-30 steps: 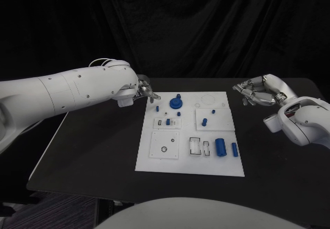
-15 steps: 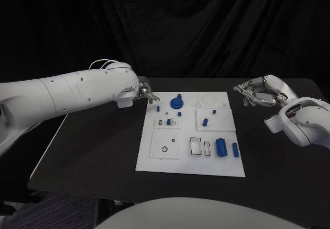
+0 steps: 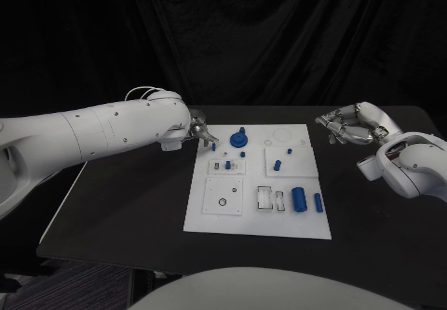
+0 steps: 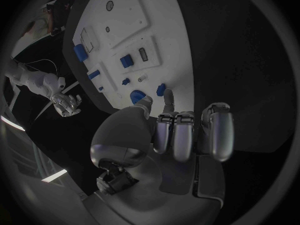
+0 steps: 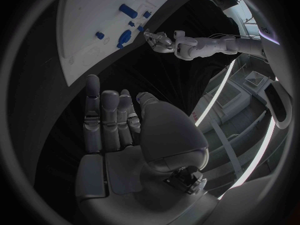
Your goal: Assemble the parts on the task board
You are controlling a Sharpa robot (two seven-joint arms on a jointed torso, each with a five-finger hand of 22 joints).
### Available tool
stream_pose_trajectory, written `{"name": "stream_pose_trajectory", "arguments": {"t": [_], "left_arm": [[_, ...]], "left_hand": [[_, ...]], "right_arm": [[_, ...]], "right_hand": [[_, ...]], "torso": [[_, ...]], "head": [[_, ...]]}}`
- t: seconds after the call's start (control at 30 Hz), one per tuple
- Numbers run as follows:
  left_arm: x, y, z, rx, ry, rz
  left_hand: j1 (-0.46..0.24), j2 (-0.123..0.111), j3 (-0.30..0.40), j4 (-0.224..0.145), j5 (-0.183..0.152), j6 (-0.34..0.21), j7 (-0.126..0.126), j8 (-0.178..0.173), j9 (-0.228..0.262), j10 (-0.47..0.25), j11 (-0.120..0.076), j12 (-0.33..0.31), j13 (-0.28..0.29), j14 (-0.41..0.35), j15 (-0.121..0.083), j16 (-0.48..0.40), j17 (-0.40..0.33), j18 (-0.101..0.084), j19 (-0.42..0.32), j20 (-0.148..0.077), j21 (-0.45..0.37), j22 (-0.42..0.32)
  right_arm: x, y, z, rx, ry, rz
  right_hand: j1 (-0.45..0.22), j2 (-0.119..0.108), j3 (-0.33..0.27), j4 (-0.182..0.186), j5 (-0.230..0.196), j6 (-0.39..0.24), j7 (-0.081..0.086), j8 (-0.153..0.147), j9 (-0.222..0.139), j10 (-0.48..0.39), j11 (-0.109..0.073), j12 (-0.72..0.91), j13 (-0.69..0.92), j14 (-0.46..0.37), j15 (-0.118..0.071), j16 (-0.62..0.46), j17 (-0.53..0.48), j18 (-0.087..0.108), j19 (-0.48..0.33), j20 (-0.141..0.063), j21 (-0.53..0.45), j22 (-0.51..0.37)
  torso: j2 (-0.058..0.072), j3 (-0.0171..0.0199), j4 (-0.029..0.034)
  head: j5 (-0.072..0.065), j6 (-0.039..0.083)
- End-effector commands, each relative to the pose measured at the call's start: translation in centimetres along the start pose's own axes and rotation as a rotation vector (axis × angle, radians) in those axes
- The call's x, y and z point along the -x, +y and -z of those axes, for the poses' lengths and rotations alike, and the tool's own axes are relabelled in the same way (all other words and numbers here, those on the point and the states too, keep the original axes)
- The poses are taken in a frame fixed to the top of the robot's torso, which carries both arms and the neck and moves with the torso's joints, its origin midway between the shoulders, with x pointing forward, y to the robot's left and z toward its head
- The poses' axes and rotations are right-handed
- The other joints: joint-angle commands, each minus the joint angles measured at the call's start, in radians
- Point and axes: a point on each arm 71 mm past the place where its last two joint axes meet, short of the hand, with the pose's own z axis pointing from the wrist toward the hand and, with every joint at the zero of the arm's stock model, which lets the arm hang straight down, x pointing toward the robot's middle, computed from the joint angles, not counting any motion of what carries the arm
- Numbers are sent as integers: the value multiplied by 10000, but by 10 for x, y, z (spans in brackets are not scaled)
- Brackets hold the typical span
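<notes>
The white task board (image 3: 244, 216) lies in the middle of the black table. On it are a round blue knob (image 3: 238, 137), small blue pegs (image 3: 213, 146) and two blue cylinders (image 3: 299, 199) near its right edge. My left hand (image 3: 198, 129) hovers at the board's far left corner, fingers apart and holding nothing. In the left wrist view its fingertips (image 4: 178, 130) reach close to the knob (image 4: 137, 96) and a peg (image 4: 160, 89). Off the board's far right corner my right hand (image 3: 352, 126) hangs with fingers loosely bent, holding nothing; its fingers (image 5: 109, 115) lie side by side.
Bare black table (image 3: 130, 200) stretches to the left of the board, and a narrower strip (image 3: 373, 213) lies to the right. The right wrist view shows the board (image 5: 87, 15) and my left hand (image 5: 161, 40) beyond it. A dark curtain hangs behind the table.
My left arm has shifted a little nearer and rightward, bringing its hand closer to the board's far left corner. The right hand has stayed in place.
</notes>
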Motion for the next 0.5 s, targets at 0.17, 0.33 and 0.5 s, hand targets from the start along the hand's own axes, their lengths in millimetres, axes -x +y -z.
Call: {"name": "stream_pose_trajectory", "arguments": {"t": [0.17, 0.33, 0.5], "left_arm": [[-4, -4, -2, -198, 210, -181], [-5, -5, -2, -243, 190, -172], [-5, -6, -3, -270, 163, -161]], "left_hand": [[-121, 25, 11, 55, -66, 79, -10, 1, 9, 1058, 66, 36, 2634, 1021, 70, 27, 2628, 102, -16, 92, -51, 873], [-117, 38, 19, 54, -56, 85, -15, 1, 8, 1058, 64, 36, 2634, 1021, 70, 27, 2628, 105, -23, 93, -59, 866], [-102, 49, 33, 42, -25, 88, -19, -6, 4, 1058, 61, 36, 2634, 1021, 69, 27, 2628, 110, -37, 94, -76, 850]], "right_arm": [[-1, -2, 1, -144, 120, -4], [-2, -2, 0, -139, 161, -18], [-2, -2, 0, -157, 178, -21]], "right_hand": [[116, -19, 35, 10, 64, -21, 20, -35, -12, -54, 11, -46, -12, 32, -19, 36, 0, 92, 64, 13, -42, 10], [116, -19, 35, 10, 64, -21, 20, -35, -12, -54, 11, -46, -12, 32, -19, 36, 0, 92, 64, 13, -42, 10], [121, -22, 41, 9, 73, -21, 19, -35, -12, -58, 10, -48, -18, 28, -19, 31, -8, 92, 65, 13, -44, 12]], "torso": [[2, 5, -4], [4, 3, -5], [2, -1, 4]], "head": [[-3, -2], [2, -2], [17, -2]]}}
